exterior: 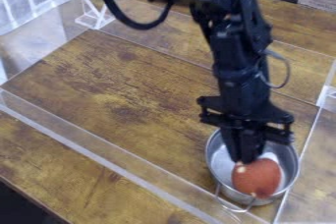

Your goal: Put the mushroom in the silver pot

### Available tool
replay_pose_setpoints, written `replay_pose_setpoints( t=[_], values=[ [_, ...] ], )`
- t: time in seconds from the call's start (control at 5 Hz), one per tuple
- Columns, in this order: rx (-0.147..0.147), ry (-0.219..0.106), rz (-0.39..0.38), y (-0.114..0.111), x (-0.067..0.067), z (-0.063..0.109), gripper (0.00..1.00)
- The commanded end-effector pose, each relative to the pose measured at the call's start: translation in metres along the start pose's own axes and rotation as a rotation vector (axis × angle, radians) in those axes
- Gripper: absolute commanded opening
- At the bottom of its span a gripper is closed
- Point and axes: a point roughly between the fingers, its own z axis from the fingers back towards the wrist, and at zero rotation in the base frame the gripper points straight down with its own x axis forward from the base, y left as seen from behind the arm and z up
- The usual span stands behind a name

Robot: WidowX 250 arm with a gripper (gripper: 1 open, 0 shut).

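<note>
Brown wooden table (105, 85): it spanned most of the view. The black arm (237, 53) reached down over its near right part, directly above the pot.

Silver pot (219, 159): it stood upright under the arm, its rear rim partly hidden.

Pincer (245, 159): it pointed down into the pot's outline. It was still closed on the mushroom.

Mushroom (257, 178): it appeared within the pot's rim, red cap toward the camera, pale stem running back toward the pincer. The cap lay just beside the tips, on the camera side and slightly right. Contact with the pot's floor was not verifiable. In this inspector's judgement, placement was nearly complete, and opening the pincer to release the mushroom was called for first; a sideways pull risked dragging the mushroom.
</note>
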Motion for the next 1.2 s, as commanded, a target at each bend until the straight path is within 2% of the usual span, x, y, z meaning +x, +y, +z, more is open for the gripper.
replay_pose_setpoints(
  t=[0.0,0.2,0.6,1.0],
  values=[
    [0.033,-0.037,0.016,-0.009,0.004,0.004,1.00],
    [0.061,-0.054,0.052,-0.019,0.001,0.002,1.00],
    [0.078,-0.043,0.013,-0.026,-0.006,0.005,1.00],
    [0.092,-0.043,0.006,-0.036,-0.014,-0.011,1.00]
  ],
)
